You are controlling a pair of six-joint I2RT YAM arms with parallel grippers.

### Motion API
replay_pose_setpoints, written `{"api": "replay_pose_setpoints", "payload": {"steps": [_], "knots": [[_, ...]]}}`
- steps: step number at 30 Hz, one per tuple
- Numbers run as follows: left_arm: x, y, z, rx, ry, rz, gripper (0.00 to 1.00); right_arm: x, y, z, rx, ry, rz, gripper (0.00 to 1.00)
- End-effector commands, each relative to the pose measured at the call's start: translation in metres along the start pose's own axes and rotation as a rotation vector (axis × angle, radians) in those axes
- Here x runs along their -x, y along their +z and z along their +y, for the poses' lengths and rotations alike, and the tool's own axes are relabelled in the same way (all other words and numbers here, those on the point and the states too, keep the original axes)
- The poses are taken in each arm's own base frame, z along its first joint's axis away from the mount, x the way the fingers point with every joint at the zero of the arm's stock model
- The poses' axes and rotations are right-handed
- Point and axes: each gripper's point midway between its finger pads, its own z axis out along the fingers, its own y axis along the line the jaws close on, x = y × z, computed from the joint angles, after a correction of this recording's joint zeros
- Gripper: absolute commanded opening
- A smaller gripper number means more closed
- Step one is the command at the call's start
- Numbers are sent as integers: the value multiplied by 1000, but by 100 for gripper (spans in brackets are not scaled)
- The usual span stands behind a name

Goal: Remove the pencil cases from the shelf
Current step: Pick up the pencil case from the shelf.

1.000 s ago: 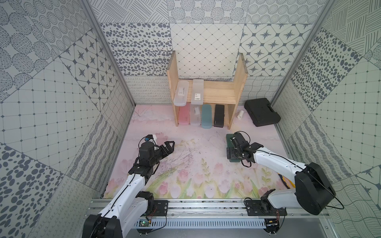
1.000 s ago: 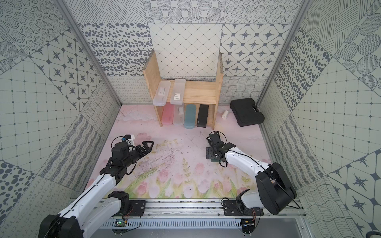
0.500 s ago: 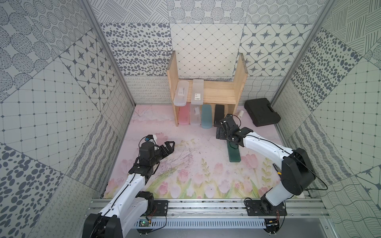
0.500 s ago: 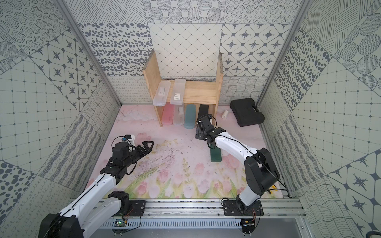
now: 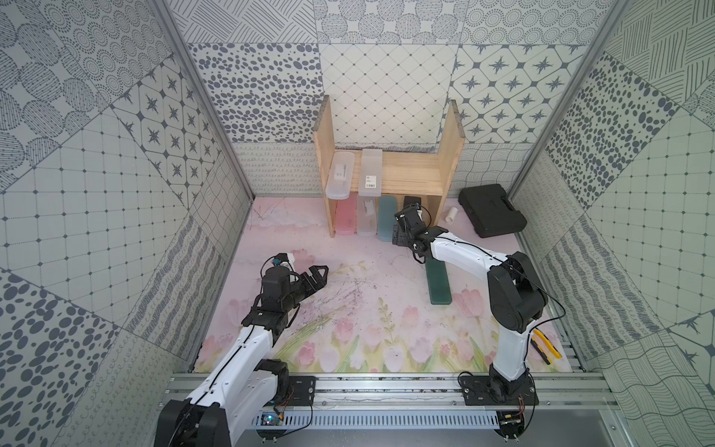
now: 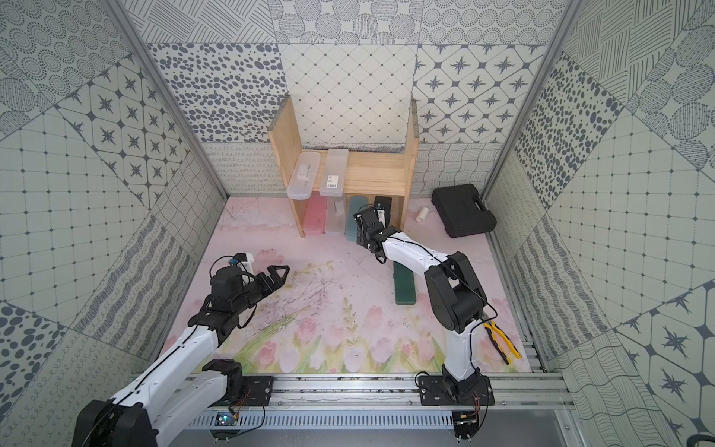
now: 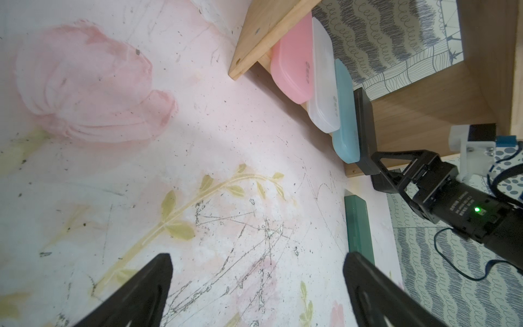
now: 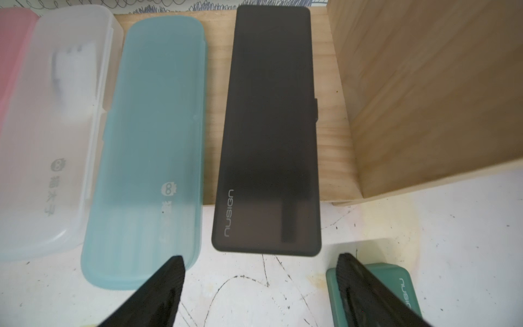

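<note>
I have the right gripper [image 8: 259, 264] at the front of the small two-tier shelf of light unpainted wood [image 5: 410, 172]. Its jaws are spread a little wider than the slim black plastic pencil case [image 8: 271, 127] and pinch nothing. The near end of that case lies just beyond the fingertips [image 8: 175, 266].

The black case rests flat on the lower board, with its near end sticking out past the board's front edge over the pink floral worktop [image 5: 367, 309]. In a row beside it on the same board I see the light blue plastic pencil case [image 8: 152, 141], a frosted clear plastic pencil case [image 8: 56, 127] and the pink plastic pencil case [image 5: 345, 218].

On the upper board, two more frosted clear cases [image 5: 339, 176] [image 5: 370, 174] lie side by side at the left end. Their near ends overhang the front edge.

The dark green plastic pencil case [image 5: 438, 284] is off the shelf and flat on the worktop, partly under my right forearm. In the right wrist view its end shows close to one finger.

My left gripper [image 7: 258, 257] hangs over the worktop well apart from the shelf, jaws wide apart and empty.

To the right of the shelf sit the small white cylinder [image 5: 452, 214] and the large black moulded case with a handle [image 5: 492, 211].
</note>
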Motion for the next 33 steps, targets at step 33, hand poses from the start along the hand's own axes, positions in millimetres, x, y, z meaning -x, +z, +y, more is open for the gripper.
{"api": "replay_pose_setpoints", "payload": {"steps": [33], "knots": [[8,2,-10,-41,16,-18,99,16,56,-1,-35,-13,-6,71]]}}
